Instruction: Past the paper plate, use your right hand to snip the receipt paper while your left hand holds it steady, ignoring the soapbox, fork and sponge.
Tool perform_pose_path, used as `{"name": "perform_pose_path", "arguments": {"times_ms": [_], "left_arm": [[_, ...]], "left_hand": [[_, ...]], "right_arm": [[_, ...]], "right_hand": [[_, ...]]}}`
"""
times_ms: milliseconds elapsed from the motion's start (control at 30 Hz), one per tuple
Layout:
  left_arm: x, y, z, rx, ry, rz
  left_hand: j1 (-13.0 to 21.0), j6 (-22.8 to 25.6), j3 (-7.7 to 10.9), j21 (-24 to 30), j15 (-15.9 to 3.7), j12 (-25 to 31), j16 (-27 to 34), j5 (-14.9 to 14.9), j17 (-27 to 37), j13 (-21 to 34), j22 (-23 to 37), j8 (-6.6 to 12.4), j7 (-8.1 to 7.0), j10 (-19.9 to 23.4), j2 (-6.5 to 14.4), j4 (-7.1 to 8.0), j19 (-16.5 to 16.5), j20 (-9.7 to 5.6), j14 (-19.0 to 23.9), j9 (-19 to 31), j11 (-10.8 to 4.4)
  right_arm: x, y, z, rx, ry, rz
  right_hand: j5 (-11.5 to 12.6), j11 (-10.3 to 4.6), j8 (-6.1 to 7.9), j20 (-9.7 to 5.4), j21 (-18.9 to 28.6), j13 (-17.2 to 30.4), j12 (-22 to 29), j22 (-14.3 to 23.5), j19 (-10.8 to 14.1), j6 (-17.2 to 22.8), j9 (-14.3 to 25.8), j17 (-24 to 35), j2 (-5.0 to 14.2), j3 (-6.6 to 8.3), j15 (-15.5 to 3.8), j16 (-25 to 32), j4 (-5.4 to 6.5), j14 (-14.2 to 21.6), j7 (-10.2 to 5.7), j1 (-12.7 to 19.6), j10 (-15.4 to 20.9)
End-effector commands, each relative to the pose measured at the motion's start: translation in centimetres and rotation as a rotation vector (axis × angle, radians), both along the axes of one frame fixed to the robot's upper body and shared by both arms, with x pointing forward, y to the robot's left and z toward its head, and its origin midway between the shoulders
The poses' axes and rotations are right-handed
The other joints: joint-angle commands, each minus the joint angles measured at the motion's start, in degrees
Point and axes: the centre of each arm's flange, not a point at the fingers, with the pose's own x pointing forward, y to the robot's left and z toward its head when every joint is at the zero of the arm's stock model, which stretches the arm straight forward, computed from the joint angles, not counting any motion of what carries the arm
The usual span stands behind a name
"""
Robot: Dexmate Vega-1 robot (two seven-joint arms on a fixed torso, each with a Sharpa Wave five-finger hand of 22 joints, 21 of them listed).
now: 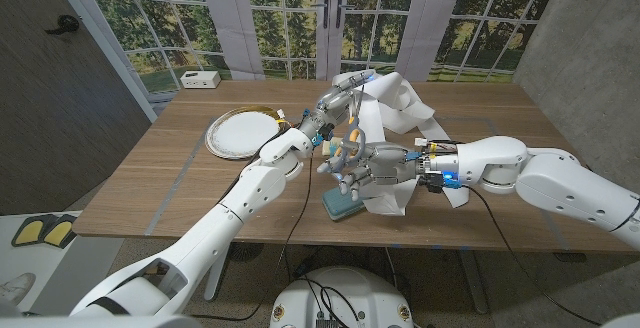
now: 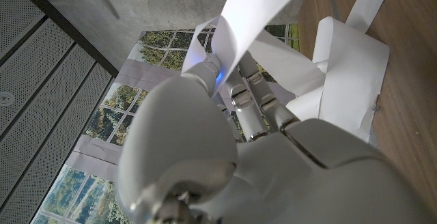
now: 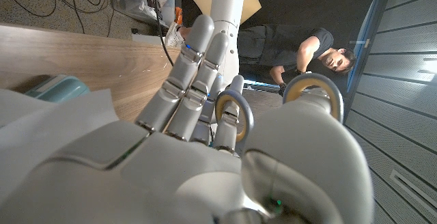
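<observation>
The white receipt paper (image 1: 398, 100) runs in loose loops over the table's middle, and a wide fold of it (image 1: 392, 194) lies under my right wrist. My left hand (image 1: 338, 100) pinches a strip of the paper (image 2: 259, 5) and holds it raised above the table. Just in front of it, my right hand (image 1: 358, 166) holds the scissors (image 1: 349, 146), fingers through the grey and yellow handle rings (image 3: 235, 115). The blades point up at the held strip; I cannot tell whether they touch it. The paper plate (image 1: 240, 133) lies to the left of both hands.
A teal sponge (image 1: 340, 205) lies by the near edge under my right hand, and shows as well in the right wrist view (image 3: 58, 87). A white soapbox (image 1: 200, 79) stands at the far left corner. A person (image 3: 307, 46) is off to the side.
</observation>
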Motion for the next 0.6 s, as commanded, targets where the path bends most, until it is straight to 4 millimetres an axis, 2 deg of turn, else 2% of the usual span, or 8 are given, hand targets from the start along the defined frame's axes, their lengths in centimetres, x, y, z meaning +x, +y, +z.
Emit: {"name": "perform_pose_path", "arguments": {"times_ms": [33, 600], "left_arm": [[0.0, -0.1, 0.1, 0.009, -0.003, -0.01], [0.1, 0.1, 0.0, 0.011, -0.011, -0.013]], "left_hand": [[-0.2, 0.5, 0.5, 0.4, -6.49, 0.3, 0.0, 0.2, 0.2, 0.2, -0.1, -0.18, 0.04, -0.1, 0.0, -0.06, -0.3, -1.78, 0.6, 0.0, -0.19], [-0.3, 0.9, 0.59, 1.1, -6.5, 0.2, -0.4, 0.2, 0.2, 0.2, -1.0, -0.67, -0.17, 0.0, -0.1, -0.07, -0.6, -1.8, 0.7, -0.1, -0.08]], "right_arm": [[1.1, -0.6, 0.2, -0.003, 0.019, -0.043], [2.2, -0.9, 0.3, -0.002, 0.026, -0.072]], "right_hand": [[0.3, -0.43, -0.18, 0.08, -0.1, 0.1, 0.5, 0.2, 0.4, -4.9, -0.2, 0.1, 0.5, 0.21, -0.11, 0.3, 0.2, -0.2, 5.42, 0.3, 0.2], [0.4, -0.43, -0.27, 0.05, -0.2, 0.2, 0.5, 0.2, 0.4, -4.7, -1.6, 0.0, 0.82, 0.39, -0.16, 0.4, 0.14, -0.2, 5.34, 0.7, 0.2]]}}
